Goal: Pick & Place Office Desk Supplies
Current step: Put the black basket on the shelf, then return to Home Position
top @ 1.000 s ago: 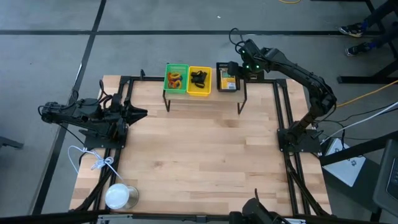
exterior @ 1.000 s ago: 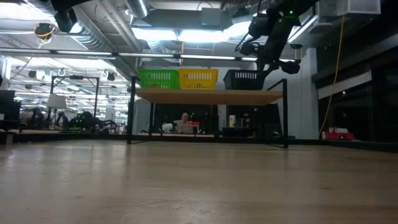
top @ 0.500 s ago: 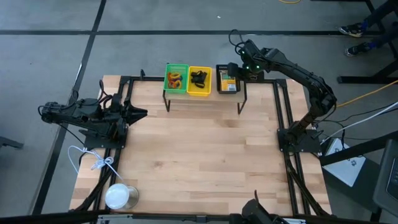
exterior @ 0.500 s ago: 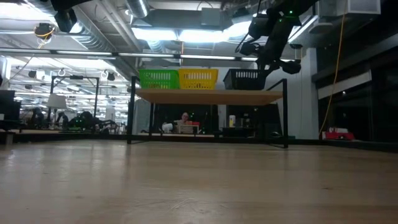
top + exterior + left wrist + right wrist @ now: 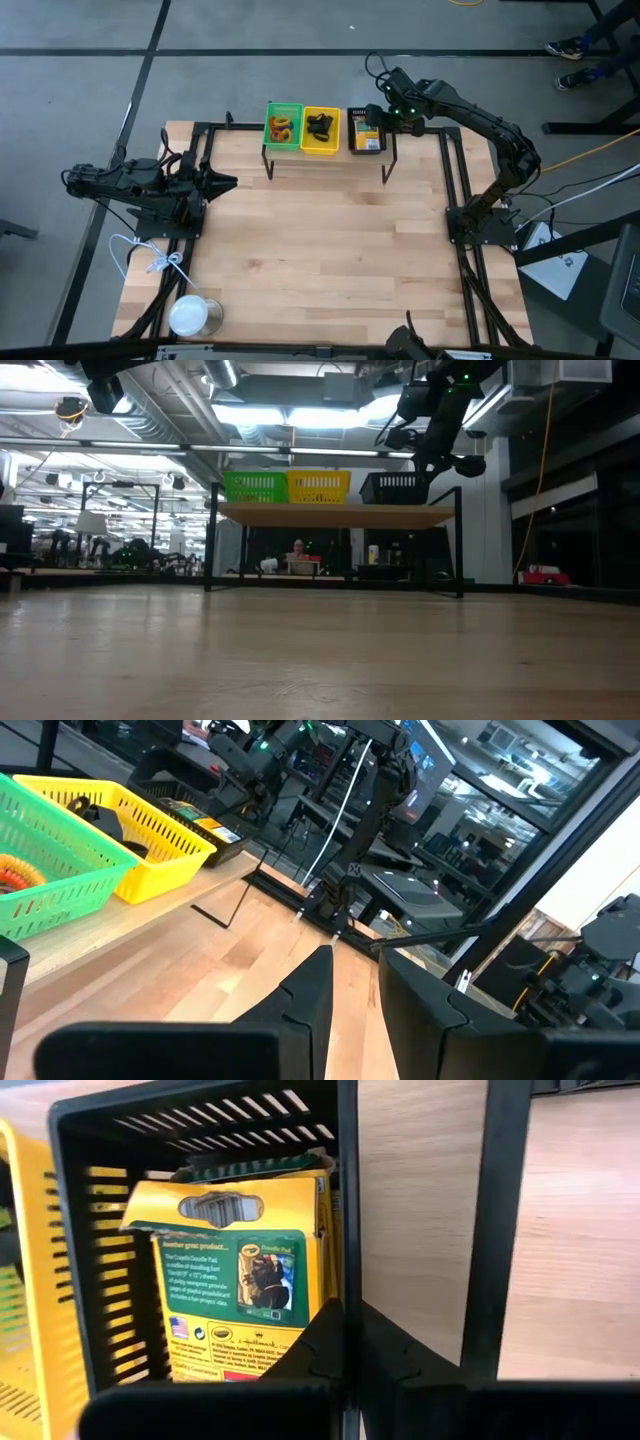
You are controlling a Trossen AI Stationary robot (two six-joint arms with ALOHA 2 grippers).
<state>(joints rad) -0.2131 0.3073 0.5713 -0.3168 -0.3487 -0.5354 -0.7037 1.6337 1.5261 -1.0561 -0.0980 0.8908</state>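
An overhead camera looked straight down on the wooden table [image 5: 320,240] and both arms. A table-level camera faced across it toward the raised shelf [image 5: 335,515]. The left wrist camera viewed that shelf obliquely from afar; the right wrist camera hung close over the black mesh tray [image 5: 200,1140].

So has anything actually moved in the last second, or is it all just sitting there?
Only slightly: the right end effector, shut on the rim of the black mesh tray holding the printed boxes, has drawn it a little toward the front of the shelf. Nothing was picked up or let go. The left end effector waits at the table's left edge, and the green tray and yellow tray are as they were.
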